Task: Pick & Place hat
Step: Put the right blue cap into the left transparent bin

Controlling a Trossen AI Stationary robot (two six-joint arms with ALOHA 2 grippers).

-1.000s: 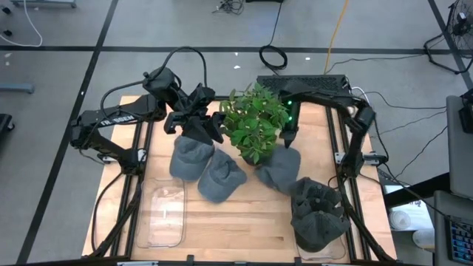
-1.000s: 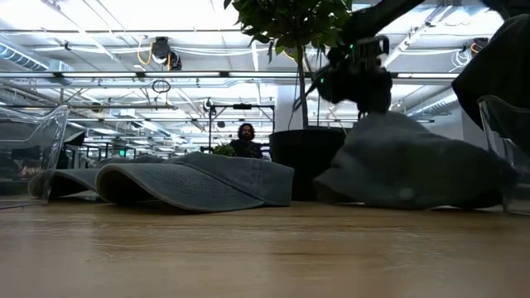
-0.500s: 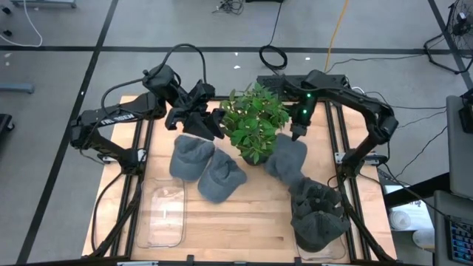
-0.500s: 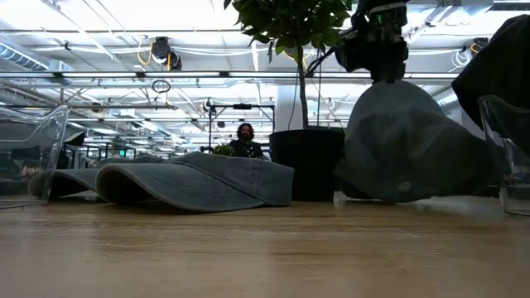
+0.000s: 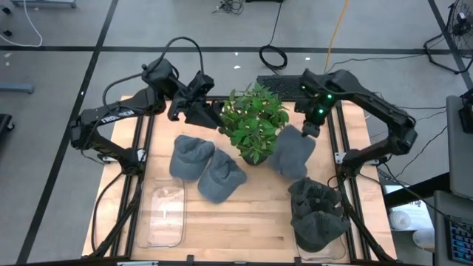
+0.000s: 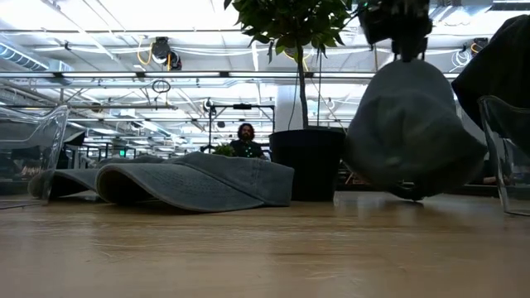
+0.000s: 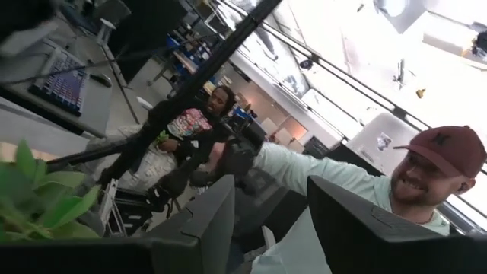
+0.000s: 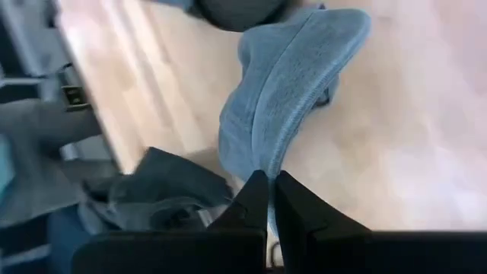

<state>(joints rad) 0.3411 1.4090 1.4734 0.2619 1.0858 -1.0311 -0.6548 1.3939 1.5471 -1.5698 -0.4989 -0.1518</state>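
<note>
Hanging over the table, the hat point(image 5: 293, 153) dangles from the right gripper point(image 5: 313, 130), fingers pinched tight on its fabric, beside the plant point(image 5: 253, 123), above the hat pile point(image 5: 316, 214). Left gripper point(image 5: 205, 111) waits by the plant, fingers apart, empty. Risk: thin pinch slipping, or the swinging hat snagging leaves or missing the pile. White lettering on the left arm is unreadable.
</note>
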